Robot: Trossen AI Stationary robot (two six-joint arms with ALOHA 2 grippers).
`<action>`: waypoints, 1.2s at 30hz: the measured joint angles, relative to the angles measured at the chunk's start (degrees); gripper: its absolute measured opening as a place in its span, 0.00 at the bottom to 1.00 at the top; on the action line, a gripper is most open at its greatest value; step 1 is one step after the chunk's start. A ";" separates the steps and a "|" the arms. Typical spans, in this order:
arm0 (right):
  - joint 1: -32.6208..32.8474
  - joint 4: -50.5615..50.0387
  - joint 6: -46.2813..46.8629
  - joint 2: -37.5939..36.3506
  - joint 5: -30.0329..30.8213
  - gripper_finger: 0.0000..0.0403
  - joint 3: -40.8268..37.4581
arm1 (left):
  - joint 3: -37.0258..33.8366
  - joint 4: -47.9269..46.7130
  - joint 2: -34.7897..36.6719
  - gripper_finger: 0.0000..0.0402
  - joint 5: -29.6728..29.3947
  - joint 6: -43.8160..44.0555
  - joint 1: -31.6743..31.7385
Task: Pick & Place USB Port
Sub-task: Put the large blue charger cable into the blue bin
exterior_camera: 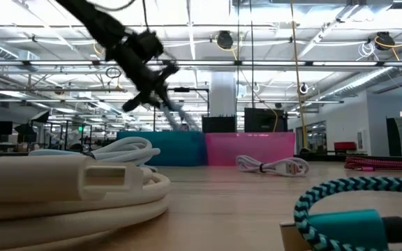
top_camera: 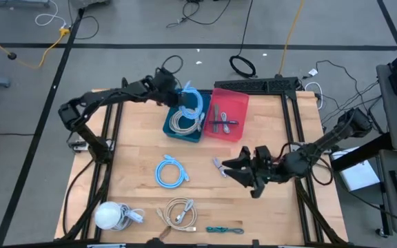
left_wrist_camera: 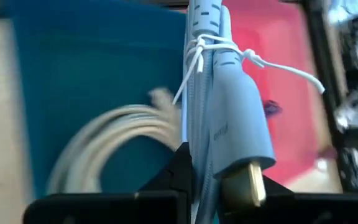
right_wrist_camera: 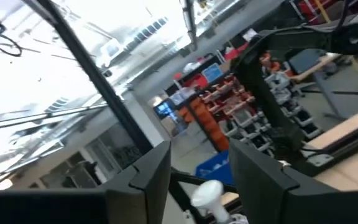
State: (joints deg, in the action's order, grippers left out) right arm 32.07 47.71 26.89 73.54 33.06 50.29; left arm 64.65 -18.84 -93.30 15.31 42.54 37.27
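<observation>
A light-blue cable bundle [left_wrist_camera: 229, 112], tied with a white string and ending in a gold plug, sits in my left gripper [left_wrist_camera: 219, 180], which is shut on it. The high view shows that gripper [top_camera: 182, 96] over the far end of the teal bin [top_camera: 167, 127], where a beige coil [top_camera: 183, 122] lies. In the low view the bundle [exterior_camera: 176, 115] hangs in the air. My right gripper [top_camera: 238, 169] is open at the table's middle right, beside a small white cable [top_camera: 219, 165] lying on the wood. My left gripper pinches the light-blue bundle between its two fingers, right beside the plug end [left_wrist_camera: 207, 168]. The plug's gold tip [left_wrist_camera: 248, 186] lies at the fingers and the tied loops run forward past them. The bundle is lifted clear, above the teal bin.
A pink bin [top_camera: 241, 103] with small items stands right of the teal one. Nearer on the table lie a light-blue coil [top_camera: 171, 171], a beige coil [top_camera: 178, 210], a white charger with cable [top_camera: 112, 215] and a thin teal cable [top_camera: 225, 229].
</observation>
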 joint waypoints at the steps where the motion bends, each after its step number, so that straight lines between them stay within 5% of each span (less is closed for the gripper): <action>1: -0.01 -0.04 0.02 0.00 0.15 0.39 -0.01 | -1.50 1.05 -0.54 0.08 0.68 0.30 1.10; 8: 0.80 -0.70 0.40 0.00 1.58 0.39 -0.01 | -12.33 14.24 -1.91 0.08 8.94 4.71 5.62; 14: 0.84 -1.23 0.46 0.00 2.89 0.39 -0.01 | -12.99 15.37 -1.89 0.08 9.48 5.09 4.94; 19: 0.56 -1.62 0.35 0.00 3.46 0.39 -0.01 | -12.99 14.50 -1.89 0.10 7.50 4.70 4.35; 23: 0.56 -4.18 1.11 0.02 5.83 0.39 -0.04 | -12.50 12.40 -1.94 0.24 5.05 1.83 3.41; 29: 0.56 -4.90 2.40 0.02 5.93 0.39 -0.06 | -9.10 2.08 -1.70 0.42 -2.49 -4.69 1.50; 36: 0.51 -4.90 2.38 0.02 6.01 0.39 -0.06 | -3.13 -10.58 -1.68 0.49 -10.35 -13.12 -0.34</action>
State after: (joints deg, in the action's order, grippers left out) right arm 32.58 42.81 29.28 73.56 39.07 50.24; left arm 61.53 -29.42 -94.98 4.96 29.41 36.93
